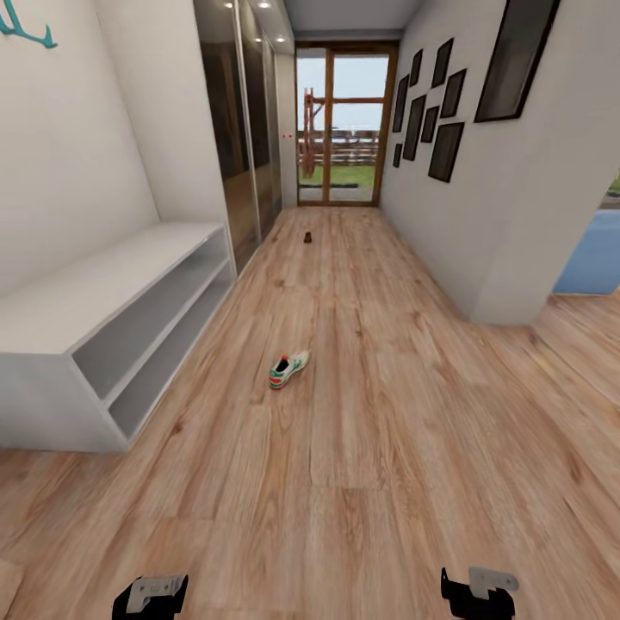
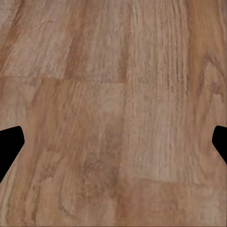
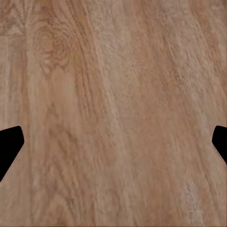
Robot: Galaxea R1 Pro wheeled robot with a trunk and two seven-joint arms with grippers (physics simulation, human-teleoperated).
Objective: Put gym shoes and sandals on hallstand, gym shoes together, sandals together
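Both my left gripper [image 1: 151, 596] and right gripper [image 1: 479, 594] hang spread wide and empty over the corridor floor [image 1: 370, 482], one gym shoe [image 1: 288, 369] lying well ahead between them, the hallstand [image 1: 95, 336] beyond my left gripper.

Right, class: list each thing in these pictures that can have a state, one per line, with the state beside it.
gym shoe: on the corridor floor, upright on its sole, not on the rack
small dark thing: on the floor far down the corridor, too small to identify
hallstand: bench top and both shelves bare
left gripper: open, nothing held
right gripper: open, nothing held
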